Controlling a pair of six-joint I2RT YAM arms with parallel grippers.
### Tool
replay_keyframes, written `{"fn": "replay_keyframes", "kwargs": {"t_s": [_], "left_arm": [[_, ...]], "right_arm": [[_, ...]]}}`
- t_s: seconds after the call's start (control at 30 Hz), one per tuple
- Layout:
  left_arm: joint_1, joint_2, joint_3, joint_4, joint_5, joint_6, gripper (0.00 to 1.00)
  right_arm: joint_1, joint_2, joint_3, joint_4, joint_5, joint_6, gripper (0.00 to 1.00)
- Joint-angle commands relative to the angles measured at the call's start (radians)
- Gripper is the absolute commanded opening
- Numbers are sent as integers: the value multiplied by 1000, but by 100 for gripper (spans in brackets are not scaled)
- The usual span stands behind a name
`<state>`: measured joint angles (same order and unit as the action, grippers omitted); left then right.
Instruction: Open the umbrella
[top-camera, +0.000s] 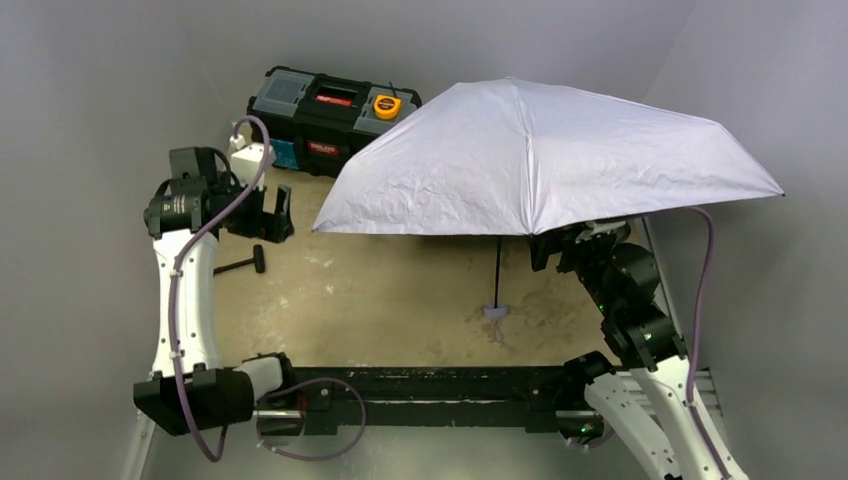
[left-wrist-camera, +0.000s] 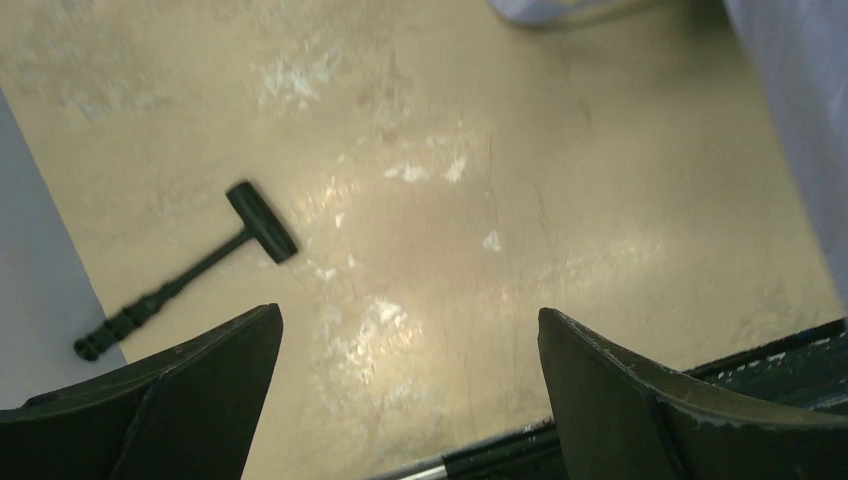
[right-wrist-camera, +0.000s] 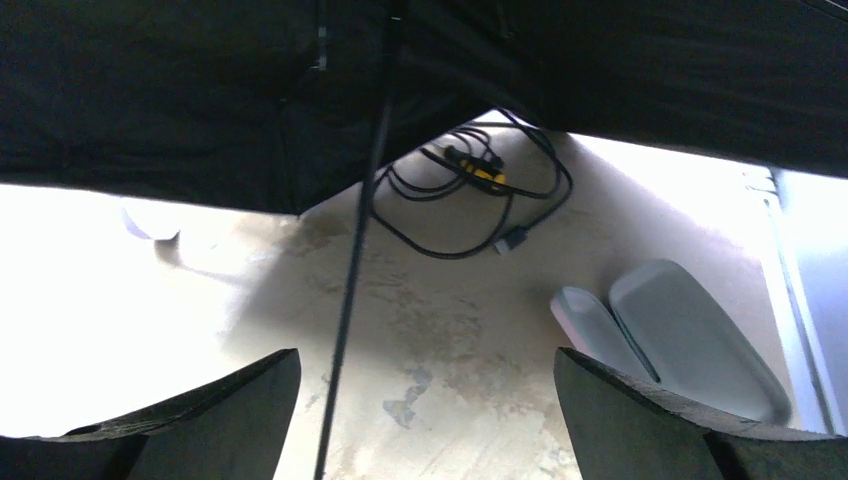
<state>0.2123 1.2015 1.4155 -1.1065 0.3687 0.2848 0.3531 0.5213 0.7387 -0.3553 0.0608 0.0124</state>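
Observation:
The umbrella (top-camera: 540, 160) is open, its pale lilac-white canopy spread over the right half of the table. Its thin black shaft (top-camera: 497, 270) stands upright, and the small pale handle (top-camera: 495, 311) rests on the table. My right gripper (top-camera: 556, 246) sits under the canopy, right of the shaft, open and empty. In the right wrist view the black lining (right-wrist-camera: 200, 90) fills the top and the shaft (right-wrist-camera: 350, 280) runs down near the left finger, ungripped. My left gripper (top-camera: 270, 215) is open and empty at the left, clear of the canopy edge (left-wrist-camera: 800, 120).
A thin black T-handled tool (top-camera: 245, 264) lies on the table at the left and also shows in the left wrist view (left-wrist-camera: 200, 265). A black toolbox (top-camera: 320, 115) with a yellow tape measure (top-camera: 387, 105) stands at the back. A coiled cable (right-wrist-camera: 470, 190) and a pale open case (right-wrist-camera: 670, 335) lie under the canopy.

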Motion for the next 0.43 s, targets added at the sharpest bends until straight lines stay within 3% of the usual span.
{"fn": "replay_keyframes", "kwargs": {"t_s": [0.0,0.23,0.4], "left_arm": [[8,-149,-133,34,-93,44,100],[8,-320,-305,90,-169,41,100],[7,-361,-328,114,-168,19,100]], "right_arm": [[-63,-7,-31,43,55,92,99],[-127,47,-35,61,-25,94,99],[-128,39,-22,32,-48,87,99]]}}
